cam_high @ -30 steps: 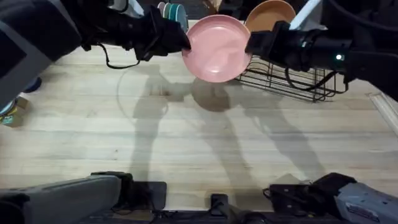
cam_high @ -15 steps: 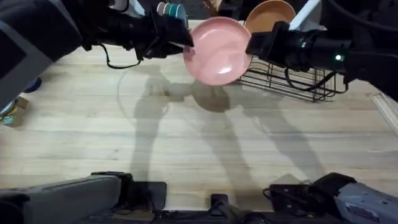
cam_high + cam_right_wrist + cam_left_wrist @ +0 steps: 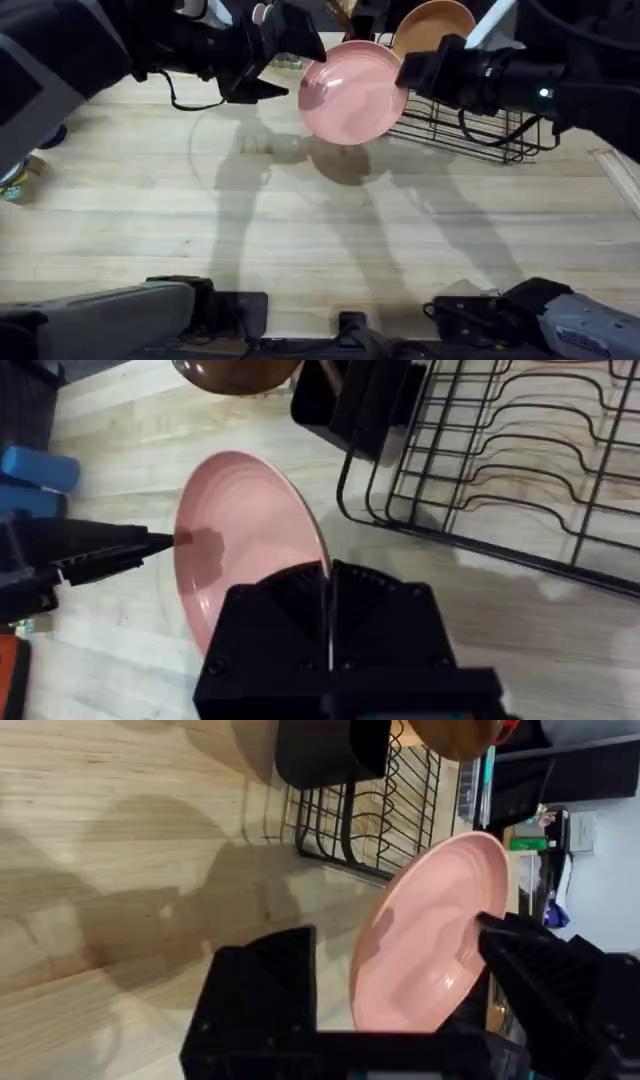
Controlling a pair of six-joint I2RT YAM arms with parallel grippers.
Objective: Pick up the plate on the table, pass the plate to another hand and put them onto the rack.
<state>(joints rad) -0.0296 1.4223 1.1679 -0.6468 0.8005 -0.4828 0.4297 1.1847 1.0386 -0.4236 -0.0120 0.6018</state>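
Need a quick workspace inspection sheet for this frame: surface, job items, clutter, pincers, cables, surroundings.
Surface: light wooden plank table; arm shadows across it, nothing spilled.
Job's things: round glossy pink plate tilted, held above the table; black wire dish rack at the far right.
Clutter: orange-tan plate stands in the rack; small unidentified object at the table's left edge.
Grippers: left pincer open, fingers either side of the pink plate's edge; right pincer shut on the opposite rim.
Cables: black cable hanging under the left arm, clear of the pink plate.
Surroundings: dark beyond the far edge, details unclear.
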